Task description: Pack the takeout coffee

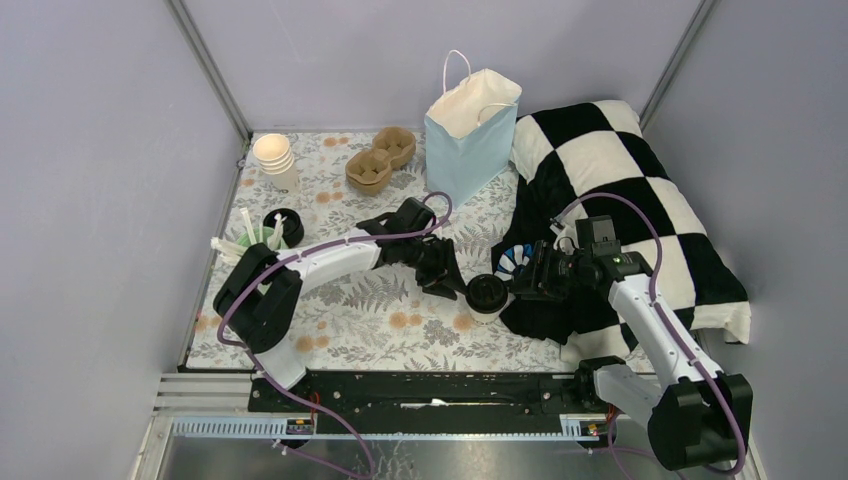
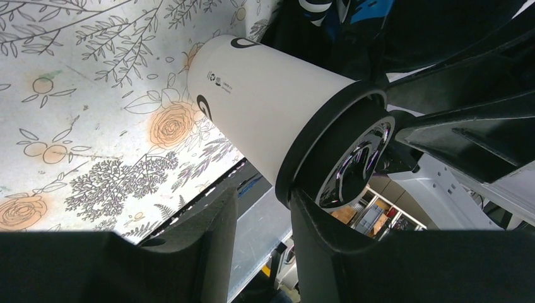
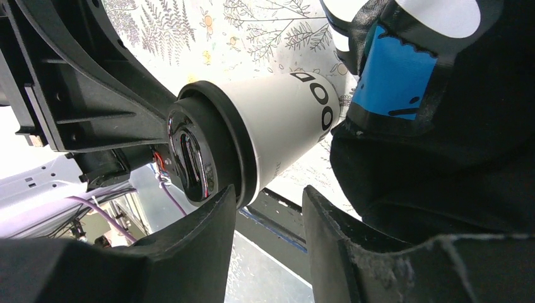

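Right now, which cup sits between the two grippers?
The white cup with the black lid, near the checkered blanket; the lidless cream stack stands far off at the back left.

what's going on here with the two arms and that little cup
Two robot arms are closing in on one white coffee cup with a black lid, which stands upright on the floral table mat beside the checkered blanket. The left gripper and the right gripper sit on either side of it, jaws open, with neither clamped on it. The blue bag stands open at the back, and the cup is not yet in it.
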Available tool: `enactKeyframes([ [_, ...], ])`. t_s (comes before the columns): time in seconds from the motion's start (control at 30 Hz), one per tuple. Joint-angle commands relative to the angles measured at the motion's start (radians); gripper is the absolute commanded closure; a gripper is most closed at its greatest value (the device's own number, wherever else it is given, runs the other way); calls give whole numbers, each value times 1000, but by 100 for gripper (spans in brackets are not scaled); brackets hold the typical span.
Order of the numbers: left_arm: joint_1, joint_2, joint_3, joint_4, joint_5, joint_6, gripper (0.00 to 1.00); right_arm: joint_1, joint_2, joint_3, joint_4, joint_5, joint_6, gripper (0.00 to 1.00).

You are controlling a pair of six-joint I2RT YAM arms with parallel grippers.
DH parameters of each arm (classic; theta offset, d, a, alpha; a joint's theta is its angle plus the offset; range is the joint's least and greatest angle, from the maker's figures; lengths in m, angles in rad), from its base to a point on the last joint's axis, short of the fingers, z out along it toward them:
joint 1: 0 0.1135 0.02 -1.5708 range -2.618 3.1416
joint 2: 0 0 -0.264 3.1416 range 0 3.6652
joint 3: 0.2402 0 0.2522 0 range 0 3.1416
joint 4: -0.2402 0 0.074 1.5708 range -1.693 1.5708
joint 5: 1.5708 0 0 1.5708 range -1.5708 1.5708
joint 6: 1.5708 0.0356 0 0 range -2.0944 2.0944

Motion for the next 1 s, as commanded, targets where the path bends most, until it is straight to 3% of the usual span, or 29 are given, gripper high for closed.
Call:
enactKeyframes([
  [0.0,-9,24,46,-6,-14,27,60,-6,11,20,-15,-31,-29,51],
  [0.2,-22,37,72,-19,-12,38,60,-6,31,13,12,-52,-25,52],
  [0.5,-29,46,77,-26,-17,39,61,-5,32,-49,55,-84,7,62],
  [0.67,-31,45,74,-26,-23,32,61,-3,23,-82,49,-88,11,72],
  [0.8,-35,49,71,-37,-29,33,62,-4,18,-93,36,-61,53,96],
  [0.97,-38,41,86,-72,-47,50,62,-3,18,-60,-57,-7,45,87],
])
